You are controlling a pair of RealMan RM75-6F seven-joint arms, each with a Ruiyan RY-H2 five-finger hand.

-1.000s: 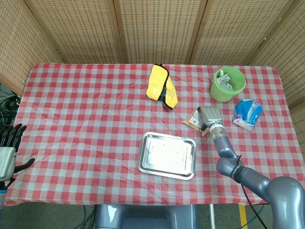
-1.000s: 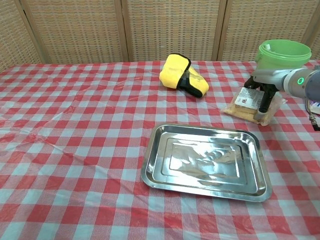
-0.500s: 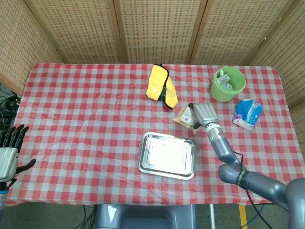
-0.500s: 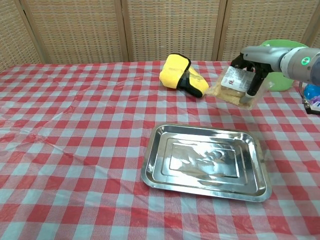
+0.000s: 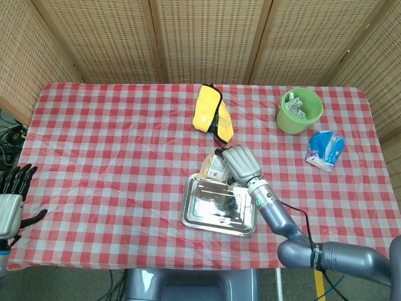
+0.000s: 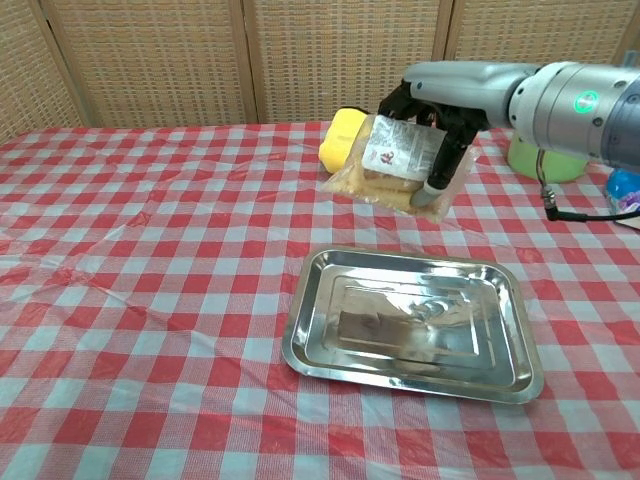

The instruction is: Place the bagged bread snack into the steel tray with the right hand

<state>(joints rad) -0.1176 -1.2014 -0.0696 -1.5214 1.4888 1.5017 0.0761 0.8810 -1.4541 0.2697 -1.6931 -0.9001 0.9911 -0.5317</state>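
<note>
At the far left edge, the left hand (image 5: 11, 195) waits above the table (image 5: 113, 144), fingers spread and holding nothing, since this job belongs to the other arm. Toward the middle, the steel tray (image 6: 412, 322) lies flat and bare, ready to receive. A yellow pouch (image 5: 212, 113) lies behind it. Above the tray's far edge, the right hand (image 6: 432, 108) grips the bread bag (image 6: 394, 160) from above, fingers wrapped over its top, carrying it clear of the cloth for lowering. Further right stand a green cup (image 5: 299, 110) and a blue packet (image 5: 325, 149).

Staged test booth: wicker screens (image 5: 207, 37) (folding) behind checkered table (image 5: 113, 150).
</note>
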